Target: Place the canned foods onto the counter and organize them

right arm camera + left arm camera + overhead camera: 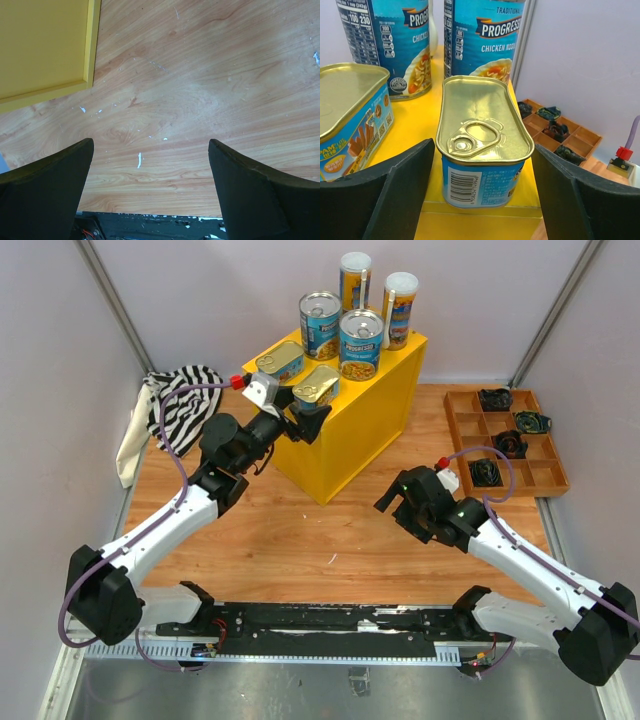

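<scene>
The wooden table [300, 530] carries everything, and on it the yellow counter [385, 415] is my landmark. All six cans stand on the counter's top. Right of the counter lies the brown tray [468, 428]. Left of the counter, a black-and-white striped cloth [185, 405] is bunched against the wall.

Two wide blue cans fill the middle of the counter's top. The right wide can [482, 40] reads "TRADITIONAL", "PROGRESS" and "CHICKEN NOOD" before the label curves away. The left wide can [385, 45] shows "PROGR", "CHICKE" and a nutrition panel with 100 and 230. Behind them, at the counter's far corner, stand the rear tall can [355, 280] and the side tall can [399, 308]. Both have white lids, and their print is too small for me to read.

Along the counter's near-left edge sit two golden tins. The left tin [350, 100] shows the letters "PAM" on a blue side. The edge tin [482, 135] faces me with a pull-ring lid and a barcode.

My left gripper [484, 170] straddles the edge tin, one finger close at each side. The tin rests on the counter, and I cannot tell whether my pads press it or only stand beside it.

My right gripper [150, 190] hangs over bare table just off the counter's near corner, spread wide and holding nothing.

Coiled black cables [511, 444] sit in the tray's compartments.
</scene>
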Tool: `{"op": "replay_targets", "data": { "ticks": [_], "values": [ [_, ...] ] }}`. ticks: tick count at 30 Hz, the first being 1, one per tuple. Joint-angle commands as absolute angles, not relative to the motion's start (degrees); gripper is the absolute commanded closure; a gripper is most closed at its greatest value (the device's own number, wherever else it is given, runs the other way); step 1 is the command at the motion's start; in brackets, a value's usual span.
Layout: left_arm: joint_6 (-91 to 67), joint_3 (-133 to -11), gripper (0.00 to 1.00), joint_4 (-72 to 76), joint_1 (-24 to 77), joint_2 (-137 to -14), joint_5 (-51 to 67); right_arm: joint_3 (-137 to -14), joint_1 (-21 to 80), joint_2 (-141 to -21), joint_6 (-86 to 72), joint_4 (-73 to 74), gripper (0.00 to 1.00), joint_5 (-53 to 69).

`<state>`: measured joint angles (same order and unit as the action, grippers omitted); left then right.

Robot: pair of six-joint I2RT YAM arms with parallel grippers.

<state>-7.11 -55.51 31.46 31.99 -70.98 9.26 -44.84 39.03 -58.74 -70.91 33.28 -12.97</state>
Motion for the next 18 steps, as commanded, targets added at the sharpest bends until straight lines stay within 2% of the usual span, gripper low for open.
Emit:
{"op": "replay_targets", "data": {
  "ticks": [1,10,15,18],
  "values": [
    [-6.7,-55.4,0.17,31.4,31.7,-70.2,9.1,-46.0,37.8,-58.7,-70.3,33.5,0.02,-13.3],
    [-7.4,-56.1,0.13,30.3,31.7,-66.9,8.3,-46.3,37.9,-58.6,-69.0,33.9,0.02,-13.7],
    [-9.2,-56.2,0.01,25.2,31.7,-60.9,8.8,-47.4,37.9,-59.8,-64.1,34.1,0.01,-14.4],
    [-11.2,-55.0,0.01,21.1,31.8,-55.2,8.4,-48.3,37.9,-62.0,-60.4,33.3,0.01,-13.9]
  ]
}}
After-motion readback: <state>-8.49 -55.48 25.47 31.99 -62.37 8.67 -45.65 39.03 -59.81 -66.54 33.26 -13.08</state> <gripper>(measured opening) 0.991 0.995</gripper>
